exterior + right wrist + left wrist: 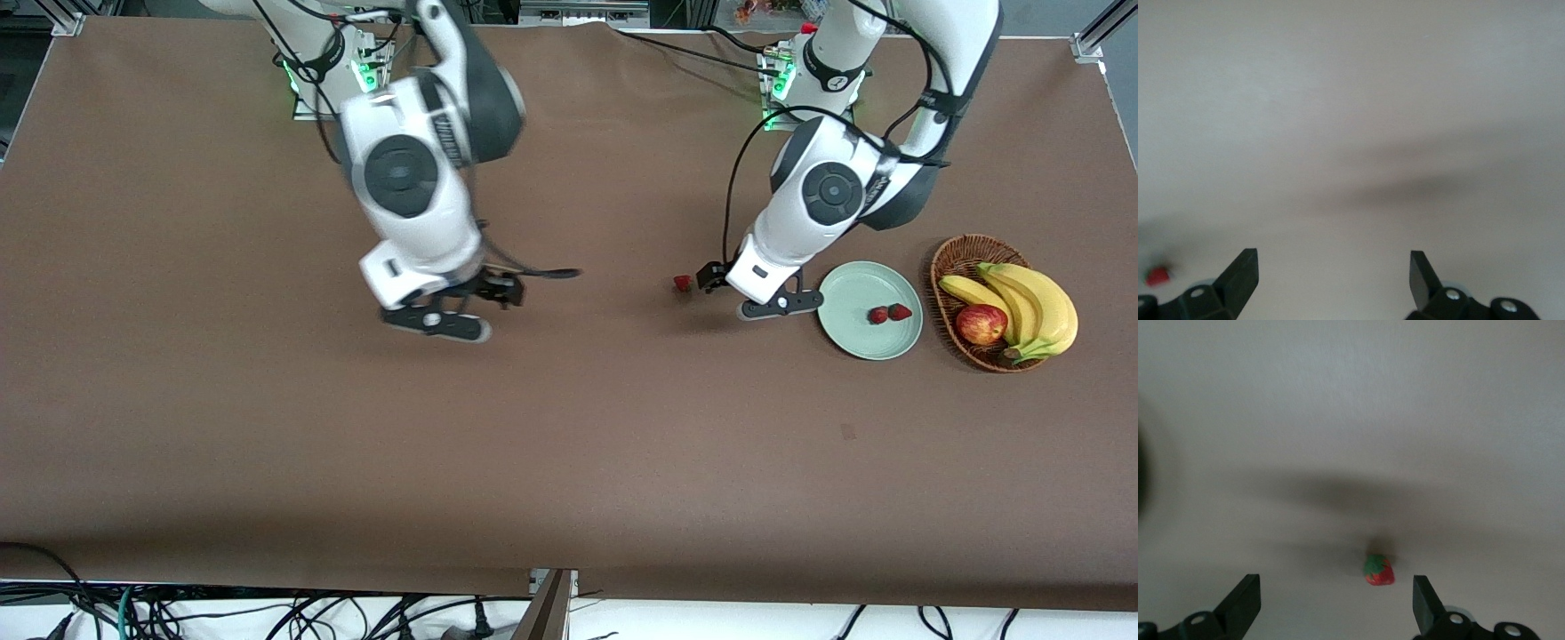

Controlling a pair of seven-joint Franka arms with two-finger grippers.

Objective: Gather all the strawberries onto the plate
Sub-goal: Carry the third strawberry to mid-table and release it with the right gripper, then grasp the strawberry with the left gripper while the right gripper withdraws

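Principal risk noted: the last loose strawberry is tiny and rounded, and a pinch that lands off-centre would likely roll or flick it across the brown table instead of seating it between the pads; a descent too deep would scrape the fingertips on the tabletop. A second risk concerns the carry: the plate is shallow and already holds two strawberries lying side by side near its middle, so a release from height could bounce the berry out or knock the resting pair toward the rim. All positions below are given against the plate. The loose strawberry lies on the bare table, apart from the plate on the side toward the right arm's end of the table, with the left gripper between them, well above the table just beside the plate's rim. Its jaws stand wide apart and hold nothing; in the left wrist view the berry sits upright, leafy top uppermost, ahead of the fingertips and closer to one finger than the other, so some centring is judged necessary before closing. The right gripper is over bare table well away from the plate, toward the right arm's end, jaws likewise wide and empty; this arm is moving fast. A wicker basket with bananas and an apple stands just beside the plate, toward the left arm's end.
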